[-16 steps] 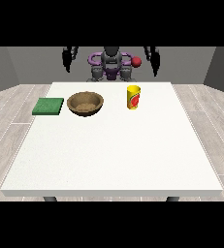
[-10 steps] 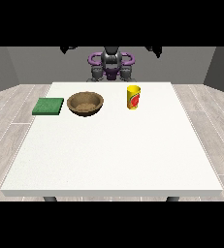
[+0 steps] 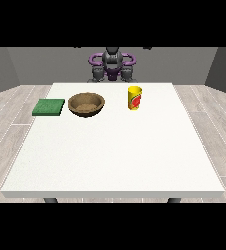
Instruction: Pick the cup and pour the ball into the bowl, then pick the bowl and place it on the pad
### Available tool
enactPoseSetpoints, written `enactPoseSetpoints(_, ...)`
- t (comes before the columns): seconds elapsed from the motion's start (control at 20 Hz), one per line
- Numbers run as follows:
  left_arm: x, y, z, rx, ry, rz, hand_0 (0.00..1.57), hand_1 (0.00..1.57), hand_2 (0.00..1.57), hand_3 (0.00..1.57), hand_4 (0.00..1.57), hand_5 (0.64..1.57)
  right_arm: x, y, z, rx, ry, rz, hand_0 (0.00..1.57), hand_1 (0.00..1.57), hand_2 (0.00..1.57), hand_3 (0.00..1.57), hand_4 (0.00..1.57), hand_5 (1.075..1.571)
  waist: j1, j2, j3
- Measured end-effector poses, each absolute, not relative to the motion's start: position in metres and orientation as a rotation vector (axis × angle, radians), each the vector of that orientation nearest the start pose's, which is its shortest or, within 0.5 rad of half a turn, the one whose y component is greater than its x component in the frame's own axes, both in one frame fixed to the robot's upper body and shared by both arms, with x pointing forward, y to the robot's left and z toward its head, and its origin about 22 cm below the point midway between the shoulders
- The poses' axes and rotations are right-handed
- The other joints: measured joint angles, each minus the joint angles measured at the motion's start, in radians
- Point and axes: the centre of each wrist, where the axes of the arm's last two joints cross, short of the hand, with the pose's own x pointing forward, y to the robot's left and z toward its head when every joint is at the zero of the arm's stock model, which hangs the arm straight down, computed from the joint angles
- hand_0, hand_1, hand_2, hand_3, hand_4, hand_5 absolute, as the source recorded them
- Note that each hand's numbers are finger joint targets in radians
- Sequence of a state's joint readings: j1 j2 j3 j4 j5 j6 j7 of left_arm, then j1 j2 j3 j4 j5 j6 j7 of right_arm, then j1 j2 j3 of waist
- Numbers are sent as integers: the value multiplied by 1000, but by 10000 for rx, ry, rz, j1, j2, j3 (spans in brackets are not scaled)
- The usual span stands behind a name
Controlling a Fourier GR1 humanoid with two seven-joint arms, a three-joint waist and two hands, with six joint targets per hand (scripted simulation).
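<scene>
A yellow cup (image 3: 135,98) with a red mark stands upright on the white table (image 3: 114,156), towards the far edge and right of middle. No ball shows; the cup's inside is hidden from here. A brown bowl (image 3: 71,103) sits left of the cup, and a flat green pad (image 3: 49,107) lies left of the bowl. The robot (image 3: 112,63) stands behind the far edge with both arms raised. Of the hand at the view's left (image 3: 78,47) and the hand at the view's right (image 3: 147,48), only dark slivers show at the scene's top edge, far above everything.
Grey plank floor surrounds the table on both sides. The cup, bowl and pad form a row near the far edge, with a hand's width of table between cup and bowl.
Both hands have risen from beside the robot's hips up to the top edge of the scene. A red ball seen near the hand at the view's right in the earliest frame no longer shows.
</scene>
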State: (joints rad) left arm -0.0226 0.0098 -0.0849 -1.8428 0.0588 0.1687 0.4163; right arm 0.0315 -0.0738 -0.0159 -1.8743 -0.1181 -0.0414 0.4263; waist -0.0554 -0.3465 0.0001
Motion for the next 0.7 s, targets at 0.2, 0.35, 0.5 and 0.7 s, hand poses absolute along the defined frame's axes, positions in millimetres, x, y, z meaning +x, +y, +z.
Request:
enactPoseSetpoints(0.2,242,195,89,-392,-15237,974,0,0,0,0,606,1555,224,-253,90,76,-15003,-763,0,0,0,0,741,1546,-55,1020,0)
enactPoseSetpoints(0.35,256,188,94,-227,-16170,849,0,0,0,0,583,1544,231,-243,97,272,-15995,-641,0,0,0,0,730,1550,-175,2151,0)
enactPoseSetpoints(0.5,267,188,94,-4,-17238,687,0,0,0,0,550,1513,238,-240,94,442,-16909,-514,0,0,0,0,707,1542,-231,3333,-1)
enactPoseSetpoints(0.7,277,197,79,503,-18393,414,0,0,0,0,555,1496,245,-244,90,577,-17876,-498,0,0,0,0,691,1547,-314,4654,-3)
